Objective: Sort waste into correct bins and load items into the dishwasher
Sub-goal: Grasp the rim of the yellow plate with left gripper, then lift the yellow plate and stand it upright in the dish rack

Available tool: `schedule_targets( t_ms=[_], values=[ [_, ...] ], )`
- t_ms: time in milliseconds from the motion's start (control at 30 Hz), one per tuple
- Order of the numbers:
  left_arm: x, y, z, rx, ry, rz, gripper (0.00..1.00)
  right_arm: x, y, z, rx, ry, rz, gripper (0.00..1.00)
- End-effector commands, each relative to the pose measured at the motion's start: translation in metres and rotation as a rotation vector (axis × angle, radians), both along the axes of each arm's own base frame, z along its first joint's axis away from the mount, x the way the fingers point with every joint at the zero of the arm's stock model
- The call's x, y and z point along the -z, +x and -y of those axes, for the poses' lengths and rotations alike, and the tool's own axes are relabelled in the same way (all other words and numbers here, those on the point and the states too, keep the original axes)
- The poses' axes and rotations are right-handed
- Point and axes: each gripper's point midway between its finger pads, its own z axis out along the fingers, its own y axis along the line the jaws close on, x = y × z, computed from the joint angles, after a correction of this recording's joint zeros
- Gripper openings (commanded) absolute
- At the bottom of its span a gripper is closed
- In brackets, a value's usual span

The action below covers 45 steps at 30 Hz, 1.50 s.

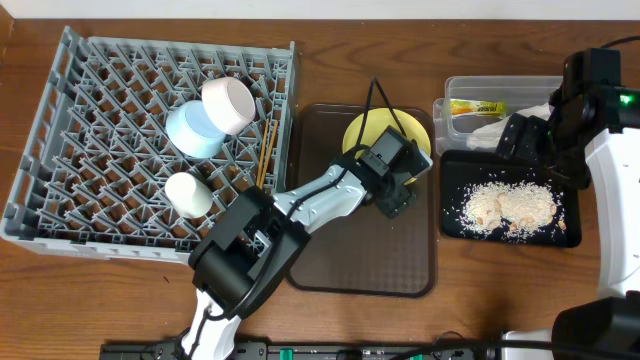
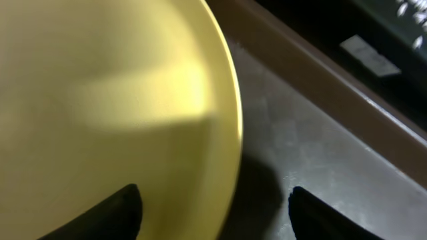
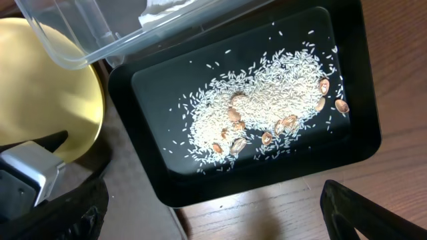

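Note:
The yellow plate [image 1: 365, 130] lies at the far end of the brown tray. My left gripper [image 1: 408, 183] is open at the plate's front edge. In the left wrist view the plate [image 2: 113, 100] fills the left side, and its rim runs between the jaws of the left gripper [image 2: 213, 207]. My right gripper [image 1: 535, 150] hangs open over the black tray [image 3: 267, 180] of rice scraps [image 3: 267, 100]. The right gripper [image 3: 213, 213] holds nothing. The clear tub [image 1: 445, 115] holds the sachet [image 1: 477, 107] and the napkin [image 1: 495, 130].
The grey dish rack [image 1: 60, 150] at the left holds a light blue bowl [image 1: 190, 130], a white bowl [image 1: 228, 103], a small cup [image 1: 188, 194] and chopsticks [image 1: 267, 150]. The brown tray [image 1: 340, 260] lies between rack and bins.

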Motion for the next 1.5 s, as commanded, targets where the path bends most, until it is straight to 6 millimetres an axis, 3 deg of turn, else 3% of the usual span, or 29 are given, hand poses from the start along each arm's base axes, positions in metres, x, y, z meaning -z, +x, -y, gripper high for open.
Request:
schedule_targets(
  t_ms=[0, 133, 267, 400, 567, 700, 933, 1300, 1467],
  values=[
    [0.012, -0.003, -0.007, 0.003, 0.045, -0.023, 0.64, -0.005, 0.000, 0.001, 0.013, 0.001, 0.016, 0.99],
    [0.015, -0.008, -0.012, 0.003, 0.066, -0.046, 0.28, -0.005, 0.000, 0.001, 0.013, 0.001, 0.015, 0.99],
    [0.014, -0.010, -0.014, 0.002, 0.075, -0.055, 0.08, -0.005, 0.000, 0.001, 0.013, 0.001, 0.016, 0.99],
    [0.004, -0.010, -0.014, 0.002, 0.067, -0.046, 0.08, -0.005, 0.000, 0.001, 0.013, 0.001, 0.015, 0.99],
    [-0.027, -0.001, -0.018, -0.026, 0.061, 0.031, 0.08, -0.005, 0.000, 0.001, 0.013, 0.001, 0.014, 0.99],
    [-0.069, 0.010, -0.030, -0.080, 0.063, 0.128, 0.08, -0.005, 0.000, 0.001, 0.012, 0.001, 0.015, 0.99],
    [-0.144, 0.008, -0.050, -0.191, -0.030, 0.193, 0.07, -0.005, 0.000, 0.001, 0.013, 0.001, 0.015, 0.99],
    [-0.246, 0.021, -0.119, -0.415, -0.269, 0.237, 0.08, -0.005, 0.000, 0.001, 0.013, 0.001, 0.014, 0.99],
    [-0.259, 0.030, -0.144, -0.497, -0.425, 0.110, 0.08, -0.005, 0.000, 0.001, 0.013, 0.001, 0.014, 0.99]
  ],
)
